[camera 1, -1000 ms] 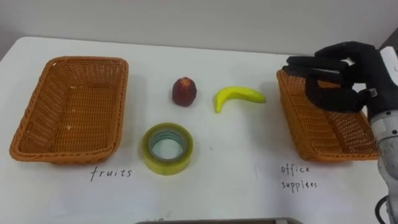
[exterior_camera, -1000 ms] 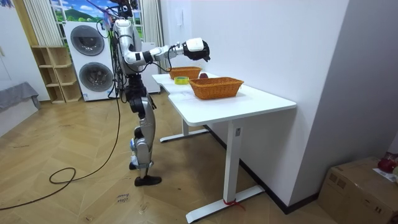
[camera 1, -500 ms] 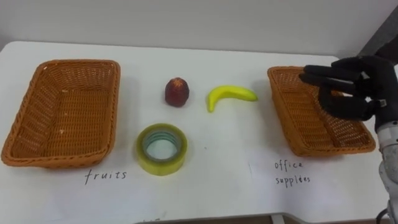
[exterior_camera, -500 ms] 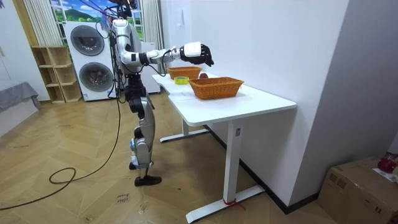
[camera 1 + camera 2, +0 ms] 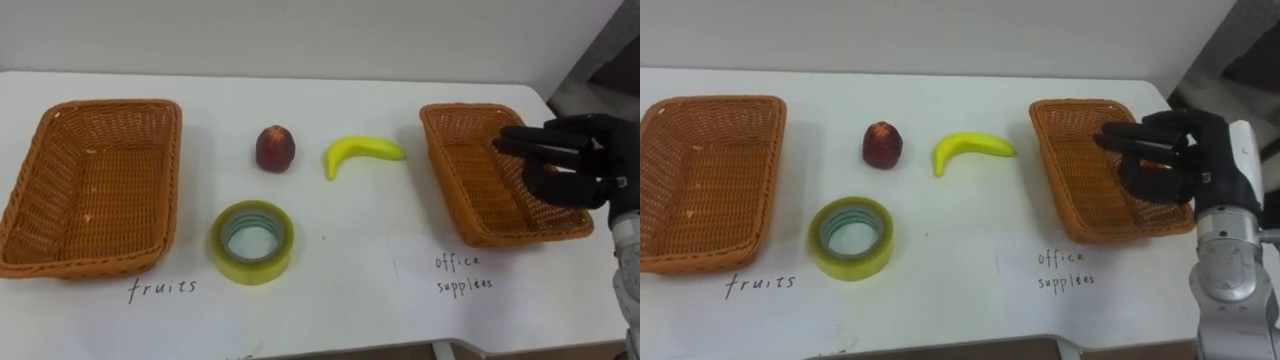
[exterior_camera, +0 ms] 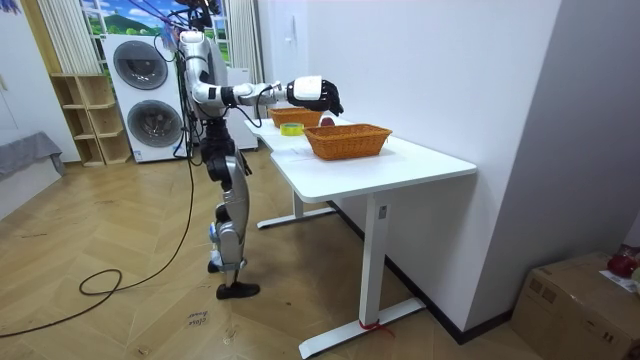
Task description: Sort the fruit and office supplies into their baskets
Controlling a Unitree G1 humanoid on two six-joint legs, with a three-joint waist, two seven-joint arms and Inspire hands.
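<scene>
Fruit and tape alike lay loose on the white table (image 5: 340, 300), none of it sorted. The red apple (image 5: 274, 148) and the banana (image 5: 362, 153) sat side by side but apart, between the two wicker baskets. The roll of tape (image 5: 251, 240) lay flat in front of them, just beside the fruit basket (image 5: 100, 104) and well apart from the office-supplies basket (image 5: 437, 150).

The robot stood at the table's edge with its right hand (image 5: 585, 172) stretched out above the office-supplies basket. Its fingers were nearly closed, and they held nothing.

The hand hung low near the wicker rim, so a sideways sweep toward the items could catch that rim and drag the light basket off its handwritten label (image 5: 462, 273). The tape lay farthest from the hand, and a reach for it would likely cross over the banana and could nudge it. The apple, being round, would probably roll if bumped. If the tape were tipped onto its edge in a loose pinch, it too might roll away. Because it lay so near the fruit basket, a careless drop could land it in the wrong one.
</scene>
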